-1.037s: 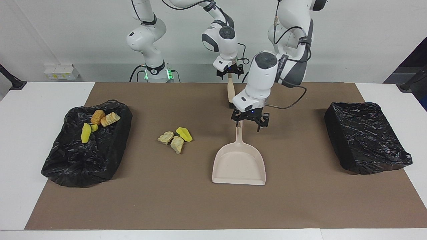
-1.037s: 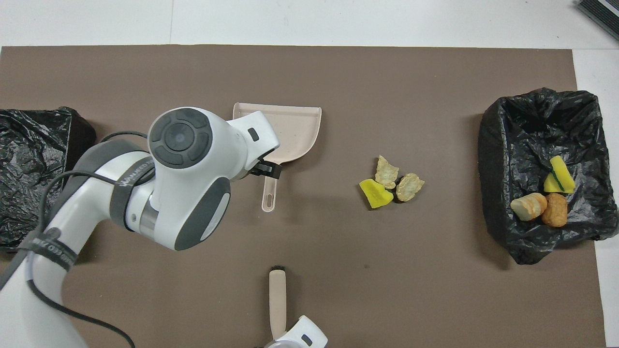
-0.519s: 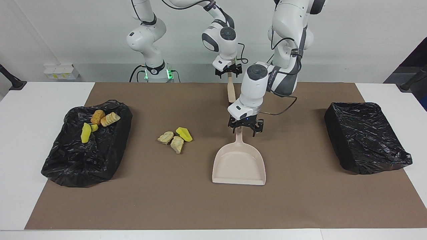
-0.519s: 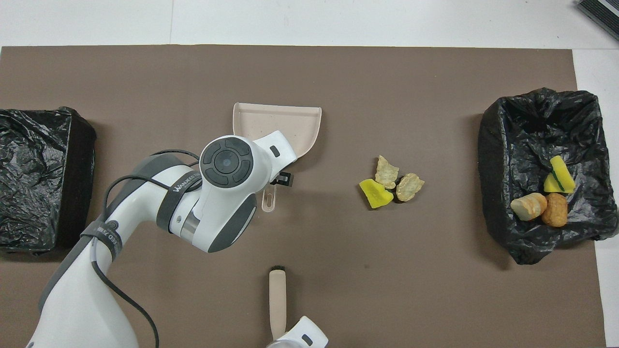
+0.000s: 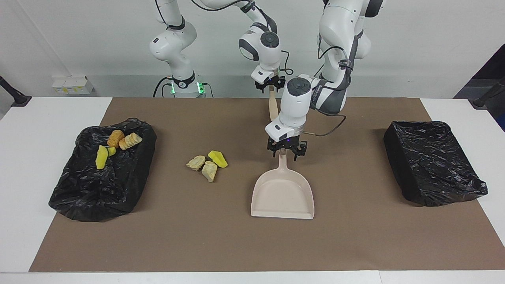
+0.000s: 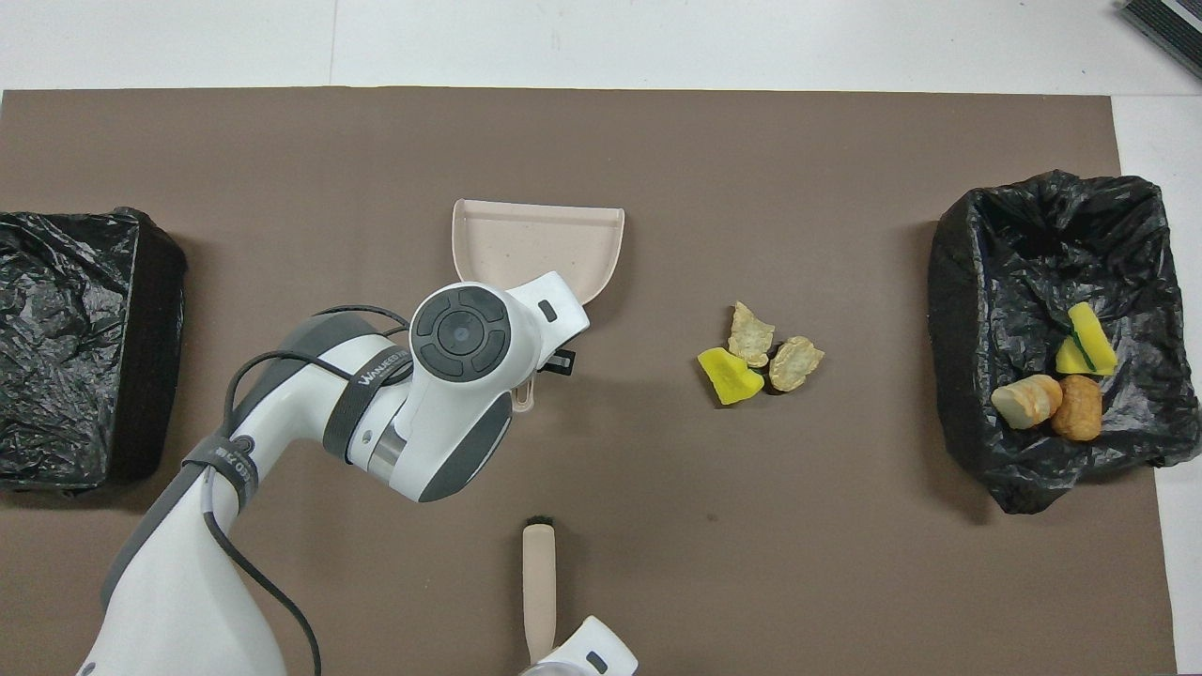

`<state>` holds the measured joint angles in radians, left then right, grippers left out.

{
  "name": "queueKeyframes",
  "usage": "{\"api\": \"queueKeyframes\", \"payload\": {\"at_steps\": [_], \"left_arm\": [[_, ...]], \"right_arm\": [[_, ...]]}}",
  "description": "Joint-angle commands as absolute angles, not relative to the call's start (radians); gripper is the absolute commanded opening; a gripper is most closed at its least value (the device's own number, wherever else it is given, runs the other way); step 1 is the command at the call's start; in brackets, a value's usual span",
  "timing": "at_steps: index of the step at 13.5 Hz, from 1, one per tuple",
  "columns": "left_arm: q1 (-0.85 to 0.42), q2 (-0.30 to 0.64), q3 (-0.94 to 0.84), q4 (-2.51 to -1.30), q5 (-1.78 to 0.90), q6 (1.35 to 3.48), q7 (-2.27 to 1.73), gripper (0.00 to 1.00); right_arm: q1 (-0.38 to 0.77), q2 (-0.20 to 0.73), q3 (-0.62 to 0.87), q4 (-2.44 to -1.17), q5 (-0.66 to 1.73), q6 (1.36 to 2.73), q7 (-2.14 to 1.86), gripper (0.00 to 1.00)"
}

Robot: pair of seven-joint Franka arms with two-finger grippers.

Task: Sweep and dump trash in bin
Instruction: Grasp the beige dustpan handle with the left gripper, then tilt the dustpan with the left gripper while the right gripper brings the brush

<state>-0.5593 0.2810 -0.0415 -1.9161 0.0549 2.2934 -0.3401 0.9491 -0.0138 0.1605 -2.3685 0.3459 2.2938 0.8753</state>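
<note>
Three loose pieces of trash [image 5: 207, 163] [image 6: 759, 361], one yellow and two beige, lie on the brown mat. More trash [image 5: 116, 144] [image 6: 1052, 385] sits in the black-lined bin [image 5: 90, 189] [image 6: 995, 263] at the right arm's end. The beige dustpan [image 5: 282, 195] [image 6: 535, 244] lies flat beside the loose pieces, handle toward the robots. My left gripper [image 5: 283, 153] is down at the tip of that handle. The brush [image 5: 273, 108] [image 6: 538, 582] lies nearer to the robots. My right gripper [image 5: 270, 86] sits at its handle's end.
A second black-lined bin [image 5: 430, 157] [image 6: 66, 329] stands at the left arm's end with no trash showing in it. The brown mat [image 5: 355, 244] covers most of the white table. A black cable loops from the left wrist.
My left arm has come down and swung toward the right arm's end, bringing its gripper onto the dustpan handle. The right gripper has stayed at the brush. Dustpan, brush and trash have not moved.
</note>
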Motion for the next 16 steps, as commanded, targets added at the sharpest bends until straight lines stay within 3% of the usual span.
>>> {"api": "queueKeyframes", "payload": {"at_steps": [1, 3, 6, 14, 16], "left_arm": [[-0.575, 0.279, -0.028, -1.931, 0.077, 2.315, -0.36, 0.4], [-0.575, 0.282, -0.028, -1.928, 0.077, 2.315, -0.359, 0.24], [-0.574, 0.285, -0.028, -1.911, 0.078, 2.324, -0.347, 0.1], [-0.528, 0.221, -0.005, -1.885, 0.078, 2.202, 0.166, 0.1], [-0.519, 0.215, -0.005, -1.887, 0.08, 2.161, 0.3, 0.0]], "right_arm": [[0.95, -0.022, 0.158, -2.361, 0.368, 2.278, 0.887, 0.0], [0.95, -0.018, 0.158, -2.353, 0.367, 2.273, 0.879, 0.0], [0.95, -0.018, 0.156, -2.336, 0.351, 2.226, 0.879, 0.0], [0.798, -0.152, 0.147, -2.324, 0.328, 1.979, 0.758, 0.0], [0.726, -0.195, 0.147, -2.324, 0.299, 1.884, 0.738, 0.0]]}}
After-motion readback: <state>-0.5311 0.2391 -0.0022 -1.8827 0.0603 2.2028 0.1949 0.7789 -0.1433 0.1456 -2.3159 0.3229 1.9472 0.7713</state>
